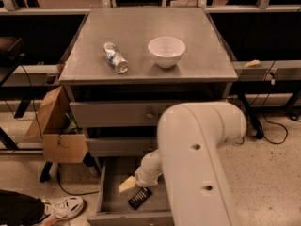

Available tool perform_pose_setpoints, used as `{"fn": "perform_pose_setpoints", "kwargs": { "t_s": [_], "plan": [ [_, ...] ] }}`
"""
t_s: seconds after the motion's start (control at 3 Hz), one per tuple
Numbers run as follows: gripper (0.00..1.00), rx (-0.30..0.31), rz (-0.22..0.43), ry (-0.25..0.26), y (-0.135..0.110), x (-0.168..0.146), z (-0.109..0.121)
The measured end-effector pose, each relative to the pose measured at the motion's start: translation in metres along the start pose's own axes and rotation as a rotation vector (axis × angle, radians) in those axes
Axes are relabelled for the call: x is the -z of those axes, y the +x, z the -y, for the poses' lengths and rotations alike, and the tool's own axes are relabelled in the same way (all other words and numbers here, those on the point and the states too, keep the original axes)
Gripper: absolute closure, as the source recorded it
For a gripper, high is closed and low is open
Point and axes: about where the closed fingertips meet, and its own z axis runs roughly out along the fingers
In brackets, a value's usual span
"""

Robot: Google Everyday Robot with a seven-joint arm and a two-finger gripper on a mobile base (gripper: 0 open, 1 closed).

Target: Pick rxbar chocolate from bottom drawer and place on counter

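One rxbar chocolate (139, 197) in bottom drawer (111, 203), gripper (127, 185) just beside it; its opening, cannot tell. Centre yourself over the rxbar chocolate before you close.

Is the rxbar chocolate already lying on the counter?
No, the rxbar chocolate lies in the open bottom drawer beside the gripper, while the counter holds a bottle and a bowl.

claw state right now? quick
Claw: down in the bottom drawer, right beside the rxbar chocolate; open or closed cannot be told.
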Motion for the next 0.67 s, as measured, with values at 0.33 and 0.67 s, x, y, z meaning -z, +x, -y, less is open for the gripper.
{"fn": "perform_pose_setpoints", "kwargs": {
  "t_s": [0.33, 0.67],
  "plan": [
    [0.0, -0.114, 0.008, 0.096, -0.001, -0.009, 0.012],
    [0.0, -0.181, 0.02, 0.2, -0.015, -0.021, 0.009]
  ]
}}
